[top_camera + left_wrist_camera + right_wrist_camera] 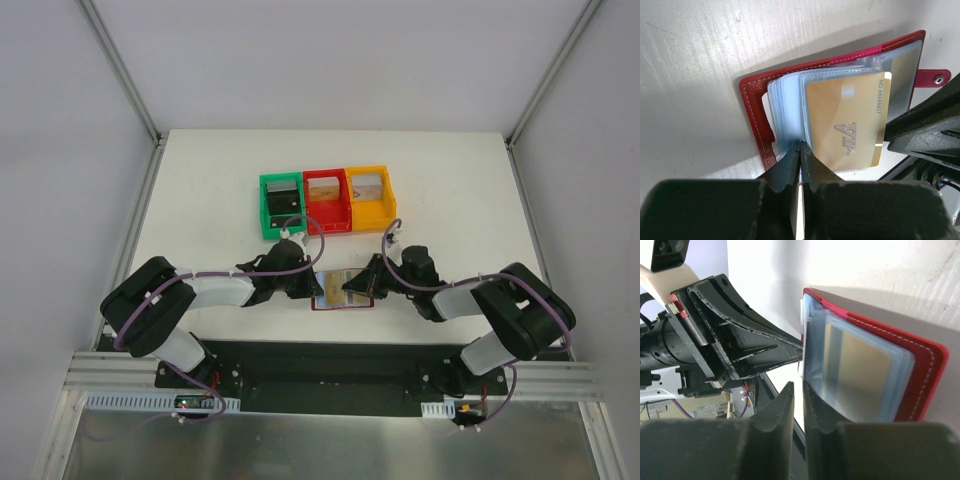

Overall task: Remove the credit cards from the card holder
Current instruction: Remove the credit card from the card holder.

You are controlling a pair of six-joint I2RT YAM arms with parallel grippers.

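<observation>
Top external: holder (340, 300) lies open on the table (200, 200), lower centre, between both tools.
Left wrist: gold card (850, 120) sits in a clear sleeve (790, 110), frame centre.
Left tool (800, 146): closed, tips at the sleeve's edge.
Right tool (799, 387): thin gap, tips at the card's edge; cannot tell whether it grips.

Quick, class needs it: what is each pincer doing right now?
Left pincer: closed, tips against the card holder's clear sleeves.
Right pincer: nearly closed, thin slit; a grip cannot be told.
</observation>
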